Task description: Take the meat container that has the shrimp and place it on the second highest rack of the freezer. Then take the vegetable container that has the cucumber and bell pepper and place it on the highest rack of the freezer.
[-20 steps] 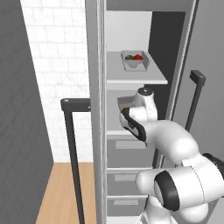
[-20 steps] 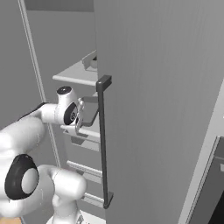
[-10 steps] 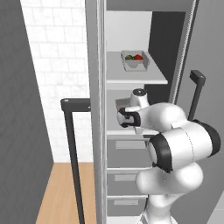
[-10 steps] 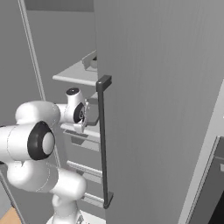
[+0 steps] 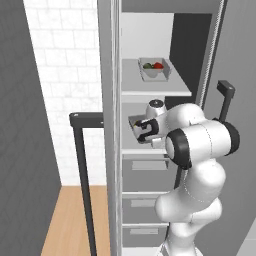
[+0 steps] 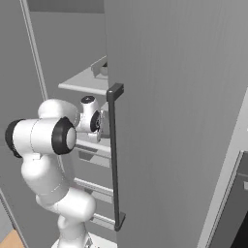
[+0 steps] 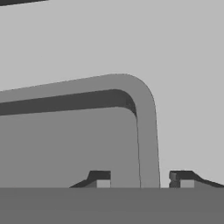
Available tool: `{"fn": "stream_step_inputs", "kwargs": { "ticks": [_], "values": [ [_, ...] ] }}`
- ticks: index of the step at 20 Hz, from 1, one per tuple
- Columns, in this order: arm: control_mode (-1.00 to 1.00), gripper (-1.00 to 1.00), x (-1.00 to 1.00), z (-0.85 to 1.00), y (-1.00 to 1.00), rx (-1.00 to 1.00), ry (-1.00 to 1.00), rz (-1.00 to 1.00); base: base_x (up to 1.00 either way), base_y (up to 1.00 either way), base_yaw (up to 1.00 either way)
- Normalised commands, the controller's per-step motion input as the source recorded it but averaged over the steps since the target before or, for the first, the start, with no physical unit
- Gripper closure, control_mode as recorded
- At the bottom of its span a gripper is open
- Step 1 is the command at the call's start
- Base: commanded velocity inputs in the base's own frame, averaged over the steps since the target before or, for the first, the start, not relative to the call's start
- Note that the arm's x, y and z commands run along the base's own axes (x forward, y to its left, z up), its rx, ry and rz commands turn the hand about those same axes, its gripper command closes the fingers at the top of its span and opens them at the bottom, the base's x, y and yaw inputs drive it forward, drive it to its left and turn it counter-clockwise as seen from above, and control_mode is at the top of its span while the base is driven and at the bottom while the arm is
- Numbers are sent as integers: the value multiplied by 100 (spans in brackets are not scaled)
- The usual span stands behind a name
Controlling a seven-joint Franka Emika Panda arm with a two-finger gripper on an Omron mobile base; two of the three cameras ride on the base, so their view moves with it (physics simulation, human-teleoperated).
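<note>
Left base view: the freezer [image 5: 150, 150] stands open; a bin [image 5: 154, 69] with the red pepper [image 5: 158, 65] sits on the top rack [image 5: 150, 86]. The pincer [image 5: 141, 131] is at the tray [image 5: 136, 125] on the second rack [image 5: 131, 145].

Hand view: the fingertips [image 7: 101, 178] stand parted on either side of the tray's rim [image 7: 146, 131], not touching it.

Setting: rendered domestic kitchen. Evidence: tall grey freezer [image 5: 150, 165] with light-grey shelves, drawers below and long bar handle [image 6: 115, 155]; white tiled wall [image 5: 65, 75]; wood-plank floor [image 5: 75, 220]; pale bin of vegetables [image 5: 154, 67] shelved
</note>
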Motion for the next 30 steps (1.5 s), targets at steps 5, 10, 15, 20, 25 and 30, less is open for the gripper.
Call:
{"fn": "stream_step_inputs", "kwargs": {
  "ticks": [5, 10, 15, 20, 25, 30],
  "values": [
    [-100, -100, 55, -23, 0, 0, 0, 0, 0, 0, 0],
    [-100, -100, -30, -22, 0, -2, -11, 0, 0, 0, 0],
    [-100, -100, -58, 17, 0, 0, -25, 0, 0, 0, 0],
    [-100, -100, -35, 77, 0, 0, -31, 0, 0, 0, 0],
    [-100, -100, -66, 76, 0, 0, -23, 0, 0, 0, 0],
    [-100, -100, -85, 88, 0, 0, -19, 0, 0, 0, 0]
  ]
}}
